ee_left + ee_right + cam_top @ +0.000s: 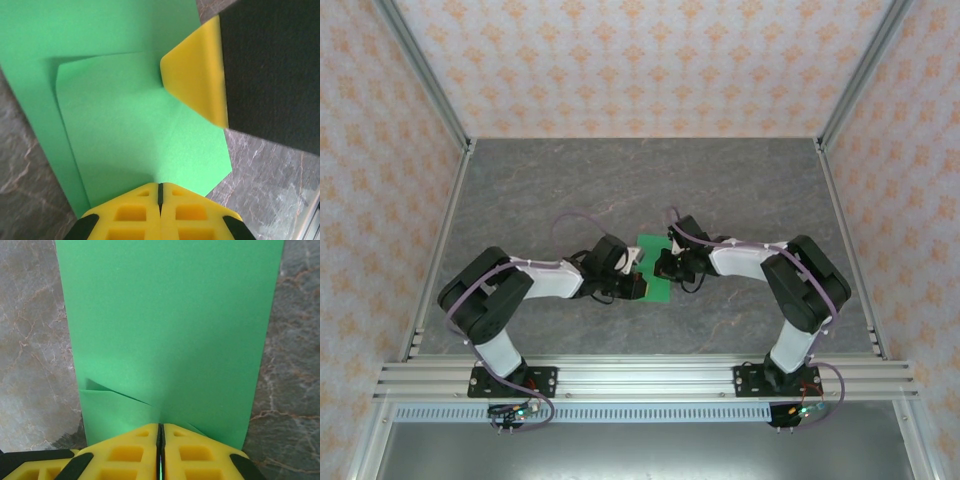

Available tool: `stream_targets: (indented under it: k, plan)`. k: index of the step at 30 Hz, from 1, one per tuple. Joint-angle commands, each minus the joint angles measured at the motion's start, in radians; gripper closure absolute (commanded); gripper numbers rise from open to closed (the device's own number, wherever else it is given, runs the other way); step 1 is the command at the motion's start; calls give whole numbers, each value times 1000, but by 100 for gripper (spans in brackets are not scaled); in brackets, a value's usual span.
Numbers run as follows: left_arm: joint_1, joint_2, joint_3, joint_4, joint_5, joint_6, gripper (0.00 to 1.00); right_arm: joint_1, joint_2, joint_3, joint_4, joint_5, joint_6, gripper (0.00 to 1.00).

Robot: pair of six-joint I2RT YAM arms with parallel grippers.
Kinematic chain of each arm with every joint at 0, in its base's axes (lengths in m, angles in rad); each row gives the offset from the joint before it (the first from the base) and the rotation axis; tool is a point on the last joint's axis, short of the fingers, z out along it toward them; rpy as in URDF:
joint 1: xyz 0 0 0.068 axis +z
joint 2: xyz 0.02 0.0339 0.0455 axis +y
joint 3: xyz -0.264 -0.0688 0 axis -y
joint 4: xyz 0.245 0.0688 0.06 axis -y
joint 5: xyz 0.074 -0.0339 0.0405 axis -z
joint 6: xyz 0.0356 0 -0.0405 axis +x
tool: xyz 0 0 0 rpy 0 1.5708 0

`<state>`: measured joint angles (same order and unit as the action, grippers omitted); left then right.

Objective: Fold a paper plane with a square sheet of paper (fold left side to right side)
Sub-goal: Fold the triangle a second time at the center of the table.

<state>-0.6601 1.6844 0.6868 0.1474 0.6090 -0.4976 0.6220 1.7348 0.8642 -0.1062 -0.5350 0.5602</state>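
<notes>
Light is bright, even and diffuse in the top view, leaving only faint, soft shadows on the grey surface [620, 180]. In the left wrist view a soft shadow edges the folded flap of the paper [140, 130], and the near yellow fingers [135, 215] look blurred. The right wrist view is evenly lit and sharpest mid-sheet.

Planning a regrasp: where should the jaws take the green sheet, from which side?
Likely the folded flap, at its free corner, approached low from its open side: its shadow says it stands slightly off the green sheet, which otherwise lies flat on the table.
</notes>
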Motion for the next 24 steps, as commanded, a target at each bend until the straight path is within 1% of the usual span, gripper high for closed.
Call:
stream_targets:
  k: [1, 6, 7, 10, 14, 18, 19, 20, 21, 22, 24]
  plan:
    - [5, -37, -68, -36, -35, -20, 100, -1, 20, 6, -75, 42, -14, 89]
    - [5, -76, -138, -9, -40, -32, 100, -1, 22, 7, -76, 43, -13, 89]
    - [5, -85, -151, -6, -43, -57, 100, -1, 23, 7, -77, 43, -14, 89]
    - [5, -109, -181, -9, -59, -68, 100, 0, 23, 8, -76, 43, -15, 89]
    - [8, -160, -192, -28, -71, -71, 100, 0, 11, 7, -50, 24, -14, 89]
    - [40, -236, -178, -51, -62, -76, 100, -1, -41, 20, -13, -2, -29, 87]
    - [53, -255, -171, -59, -61, -74, 98, -1, -64, 24, -12, 3, -33, 86]
    - [64, -270, -165, -67, -61, -72, 93, -1, -86, 26, -13, 14, -39, 84]
    - [79, -280, -152, -77, -61, -65, 86, -1, -115, 27, -21, 33, -47, 82]
    - [92, -287, -139, -83, -58, -60, 80, -2, -144, 27, -36, 57, -56, 76]
    - [112, -289, -117, -79, -48, -51, 66, -2, -194, 18, -66, 104, -72, 67]
